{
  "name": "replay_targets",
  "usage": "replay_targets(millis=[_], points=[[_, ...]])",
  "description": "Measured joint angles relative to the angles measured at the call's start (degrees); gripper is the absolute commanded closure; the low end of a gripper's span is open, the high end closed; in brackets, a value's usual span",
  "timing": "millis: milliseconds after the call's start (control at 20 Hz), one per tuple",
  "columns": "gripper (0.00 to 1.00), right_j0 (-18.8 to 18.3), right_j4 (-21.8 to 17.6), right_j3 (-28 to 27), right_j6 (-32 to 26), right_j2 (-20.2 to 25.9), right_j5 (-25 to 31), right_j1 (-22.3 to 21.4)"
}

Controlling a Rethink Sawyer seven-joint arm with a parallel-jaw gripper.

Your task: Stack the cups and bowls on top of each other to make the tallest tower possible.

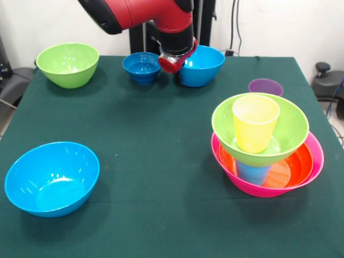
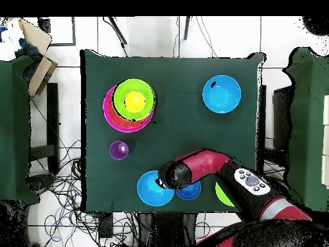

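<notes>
On the right side of the green table (image 1: 161, 140), near the front, stands the tower (image 1: 267, 145): a pink bowl (image 1: 317, 156) at the bottom, an orange bowl (image 1: 298, 164) inside it, a light blue cup (image 1: 252, 173), then a green bowl (image 1: 290, 129) with a yellow cup (image 1: 255, 122) in it. Behind the tower is a purple cup (image 1: 265, 86). At the far side the gripper (image 1: 173, 60) hangs between a small dark-blue bowl (image 1: 141, 66) and a blue bowl (image 1: 207, 65); I cannot tell how its jaws stand. Another green bowl (image 1: 67, 64) is far left, another blue bowl (image 1: 52, 177) near left. No writing can be read.
</notes>
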Motion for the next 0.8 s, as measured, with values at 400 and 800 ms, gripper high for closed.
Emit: replay_targets(millis=[400,800], points=[[1.00,-0.4,4.9,0.0,0.0,0.7,0.0,-3.6],[1.00,-1.9,11.8,-0.2,0.0,3.4,1.0,-7.3]])
